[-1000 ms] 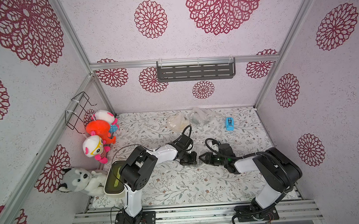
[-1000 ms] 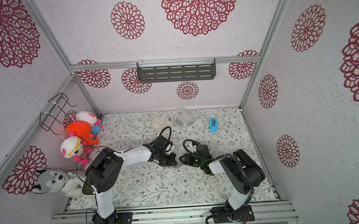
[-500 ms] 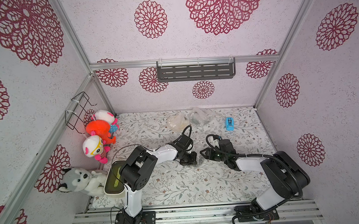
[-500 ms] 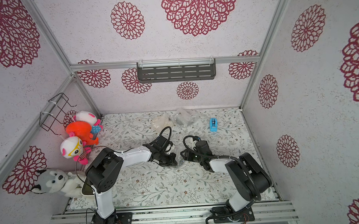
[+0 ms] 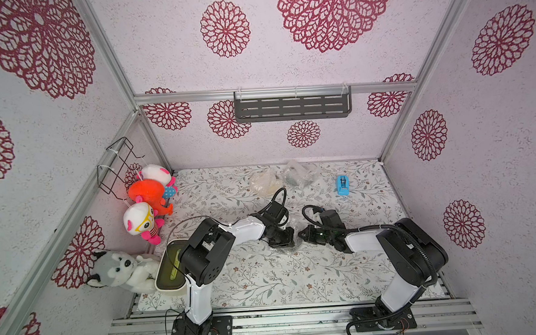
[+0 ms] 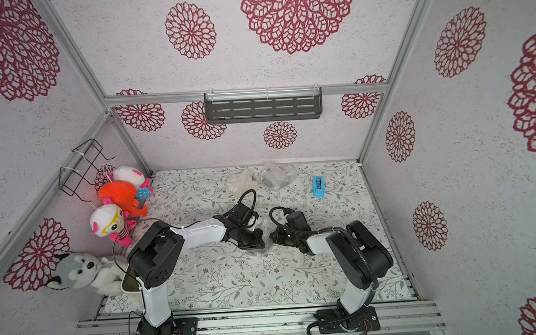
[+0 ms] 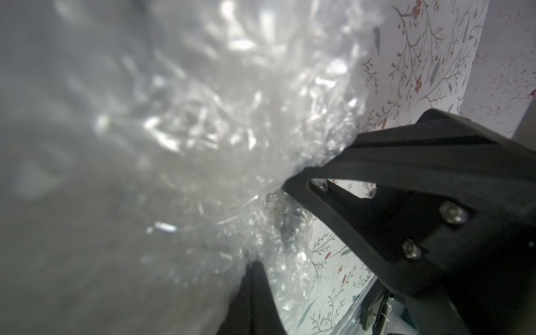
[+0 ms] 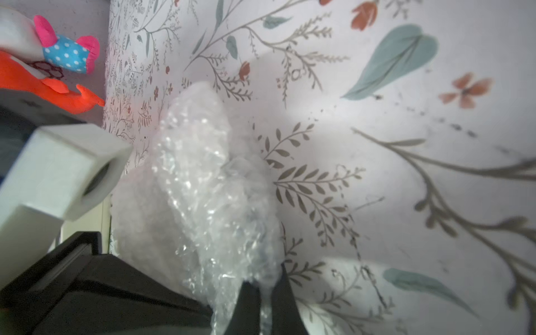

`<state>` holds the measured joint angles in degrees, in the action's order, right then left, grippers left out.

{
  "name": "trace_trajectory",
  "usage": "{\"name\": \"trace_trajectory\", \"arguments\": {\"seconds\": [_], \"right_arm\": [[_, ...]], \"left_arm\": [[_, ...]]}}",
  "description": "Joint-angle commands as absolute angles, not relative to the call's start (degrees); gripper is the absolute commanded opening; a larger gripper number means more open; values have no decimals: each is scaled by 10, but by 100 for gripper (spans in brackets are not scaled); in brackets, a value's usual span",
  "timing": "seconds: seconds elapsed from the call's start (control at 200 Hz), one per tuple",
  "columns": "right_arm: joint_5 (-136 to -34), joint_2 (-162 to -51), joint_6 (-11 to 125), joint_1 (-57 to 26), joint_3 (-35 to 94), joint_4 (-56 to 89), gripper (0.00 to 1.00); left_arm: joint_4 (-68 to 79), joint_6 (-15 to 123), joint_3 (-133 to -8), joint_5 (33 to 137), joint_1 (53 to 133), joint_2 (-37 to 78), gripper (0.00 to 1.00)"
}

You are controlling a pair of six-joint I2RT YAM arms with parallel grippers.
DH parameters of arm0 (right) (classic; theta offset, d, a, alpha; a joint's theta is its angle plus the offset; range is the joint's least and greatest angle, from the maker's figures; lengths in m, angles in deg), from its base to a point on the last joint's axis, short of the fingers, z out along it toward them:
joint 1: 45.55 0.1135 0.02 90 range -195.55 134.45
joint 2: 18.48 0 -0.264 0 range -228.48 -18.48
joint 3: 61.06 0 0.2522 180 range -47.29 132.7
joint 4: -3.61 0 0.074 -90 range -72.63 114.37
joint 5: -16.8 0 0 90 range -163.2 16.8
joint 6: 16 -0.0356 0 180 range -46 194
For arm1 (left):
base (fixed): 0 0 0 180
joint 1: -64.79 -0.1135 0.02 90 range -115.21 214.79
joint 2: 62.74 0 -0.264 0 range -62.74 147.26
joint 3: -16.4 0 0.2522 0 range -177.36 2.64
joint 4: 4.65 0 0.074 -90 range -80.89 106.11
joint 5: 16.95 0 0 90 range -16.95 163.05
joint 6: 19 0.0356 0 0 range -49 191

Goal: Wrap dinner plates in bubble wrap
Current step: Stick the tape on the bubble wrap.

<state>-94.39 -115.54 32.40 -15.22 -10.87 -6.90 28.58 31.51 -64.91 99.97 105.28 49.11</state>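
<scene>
**Last bundle in hand, two look finished**

Your left gripper [image 5: 285,238] and right gripper [image 5: 305,235] meet almost tip to tip. Each is clamped tight on a fold of the same crumpled bubble wrap [image 6: 265,226], which bunches up between them. No plate shows through it, so you can't tell whether the last one is covered. Well beyond both grippers, a cream bundle [image 5: 264,181] and a dark bundle [image 5: 298,174] lie side by side and are probably two plates already wrapped. The blue tape dispenser [image 5: 343,185] sits beyond your right gripper, so sealing likely remains.

Fingers [image 8: 250,307] of the right gripper [image 8: 264,285], apart a moment ago, now tight on the bubble wrap [image 8: 203,188].
</scene>
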Motion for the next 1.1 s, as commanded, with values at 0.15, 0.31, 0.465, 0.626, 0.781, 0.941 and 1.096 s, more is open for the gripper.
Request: {"name": "trace_trajectory", "arguments": {"seconds": [0.15, 0.31, 0.465, 0.626, 0.781, 0.941, 1.096], "right_arm": [[-959, -1140, 358, -147, -109, -29, 0], [-960, -1148, 343, -146, -115, -46, 0], [-953, -1148, 329, -145, -119, -57, 0], [-943, -1148, 318, -147, -121, -53, 0], [-942, -1148, 314, -146, -115, -50, 0], [-934, -1151, 305, -147, -111, -48, 0], [-936, -1156, 299, -147, -107, -60, 0]], "left_arm": [[157, 277, -618, 1081, 1023, 391, 10], [141, 247, -635, 1058, 1000, 437, 4], [245, 269, -690, 1010, 1001, 532, 0], [261, 268, -691, 1015, 1002, 557, 0], [261, 281, -671, 1018, 1004, 506, 0], [250, 273, -633, 1008, 1004, 489, 1], [311, 288, -667, 1000, 1003, 575, 0]]}}
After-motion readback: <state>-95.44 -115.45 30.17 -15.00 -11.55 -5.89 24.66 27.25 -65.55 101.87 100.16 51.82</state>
